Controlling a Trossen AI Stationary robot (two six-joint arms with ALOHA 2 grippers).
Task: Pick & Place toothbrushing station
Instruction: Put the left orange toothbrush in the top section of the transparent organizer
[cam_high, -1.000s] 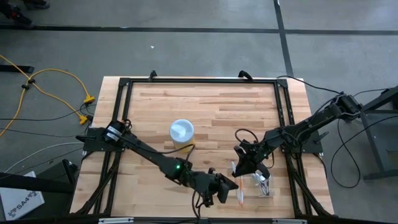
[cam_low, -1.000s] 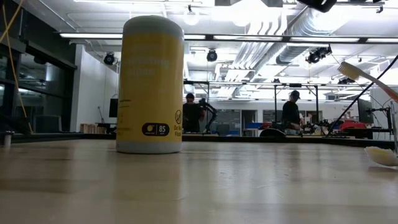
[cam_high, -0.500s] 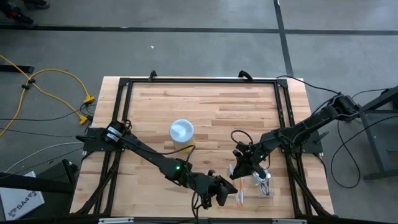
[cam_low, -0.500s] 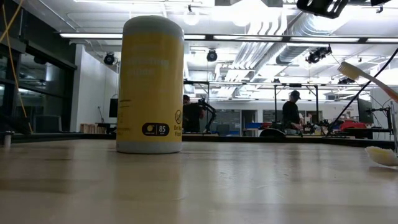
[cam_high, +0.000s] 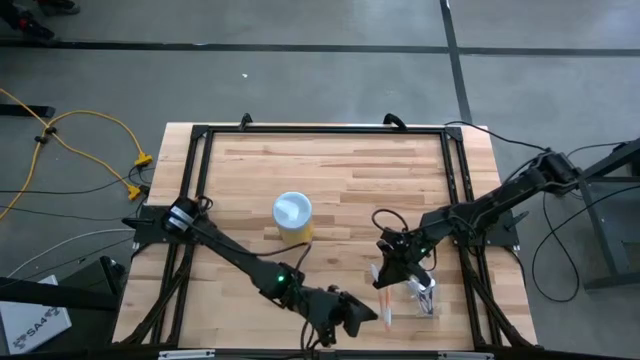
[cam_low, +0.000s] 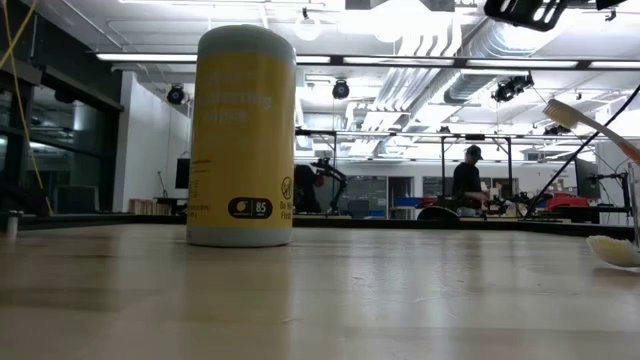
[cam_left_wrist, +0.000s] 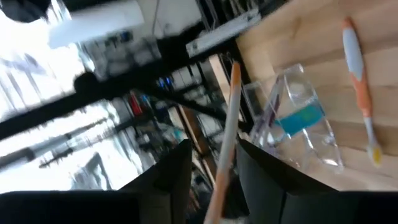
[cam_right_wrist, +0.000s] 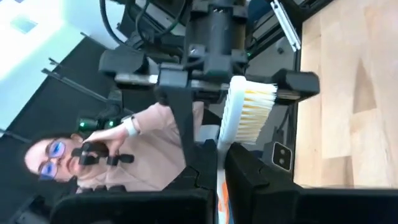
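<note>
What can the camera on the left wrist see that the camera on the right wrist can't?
Only the left wrist view shows the clear holder cup with teal inside it, an orange toothbrush lying flat on the table beside it, and the orange-handled toothbrush between the left gripper fingers. Only the right wrist view shows white bristles close up, held in the right gripper, and a person behind. Both show the wooden table.

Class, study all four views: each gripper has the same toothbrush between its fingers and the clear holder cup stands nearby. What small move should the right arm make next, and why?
Probably lower the right gripper toward the clear holder cup. It grips a white-bristled toothbrush just beside the cup, which stands on the table unobstructed. The left gripper is part open around the same toothbrush's orange handle, not holding it, and another orange toothbrush lies loose.
</note>
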